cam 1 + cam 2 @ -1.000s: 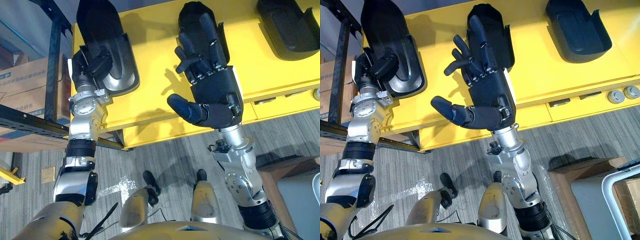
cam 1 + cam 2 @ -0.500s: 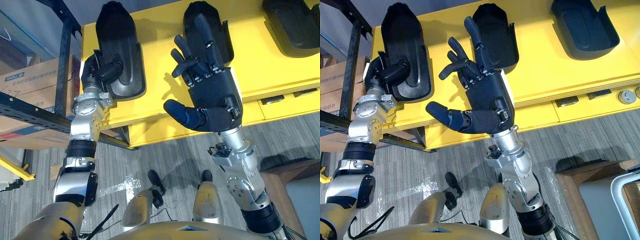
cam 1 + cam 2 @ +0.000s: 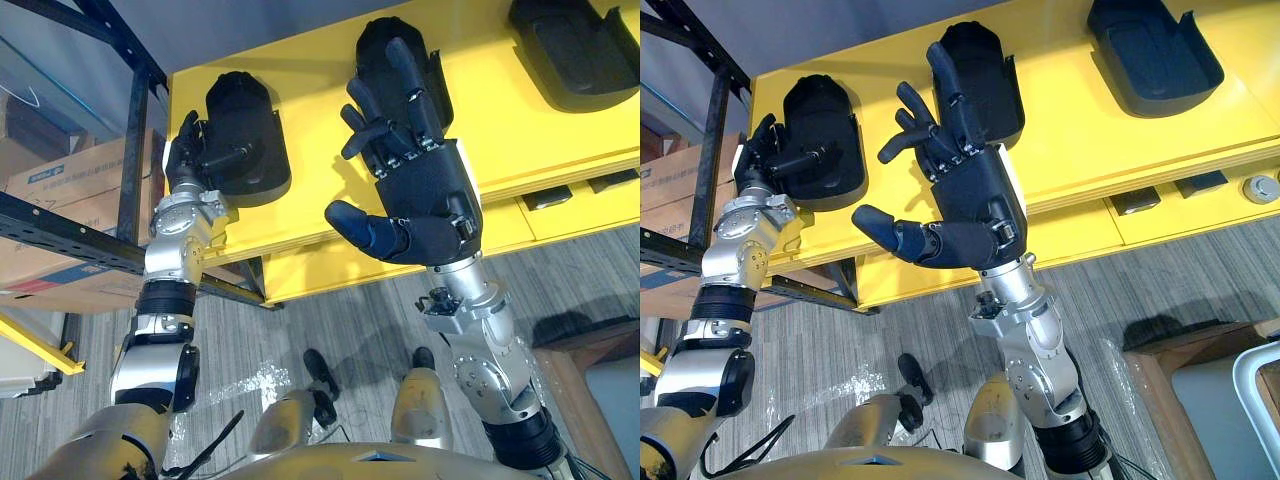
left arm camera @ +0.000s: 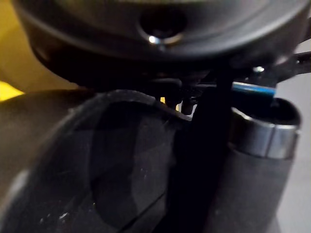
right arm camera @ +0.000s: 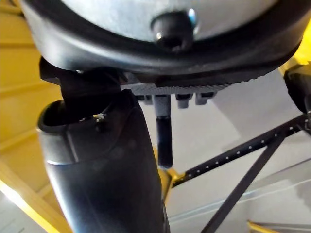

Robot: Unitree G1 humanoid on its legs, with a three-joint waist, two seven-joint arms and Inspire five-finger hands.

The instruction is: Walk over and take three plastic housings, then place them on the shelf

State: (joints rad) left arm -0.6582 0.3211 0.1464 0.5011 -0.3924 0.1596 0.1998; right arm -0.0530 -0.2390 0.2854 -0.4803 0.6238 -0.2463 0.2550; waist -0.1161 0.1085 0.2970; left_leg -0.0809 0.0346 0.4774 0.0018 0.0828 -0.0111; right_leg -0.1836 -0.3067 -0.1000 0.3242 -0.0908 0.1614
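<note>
left hand (image 3: 192, 152) opening at near rim of end housing (image 3: 250, 125), letting go after setting it down on desk (image 3: 520, 130); right hand (image 3: 425, 190) splayed open over next housing (image 3: 990, 80), probably pre-shaping a grab.

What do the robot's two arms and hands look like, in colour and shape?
The left arm and right arm are silver-grey metal, made of rounded segments with black bands. Each ends in a dark hand. The left hand is black; the right hand has slim fingers, a thick rounded thumb and a white strip on its outer edge.
</note>
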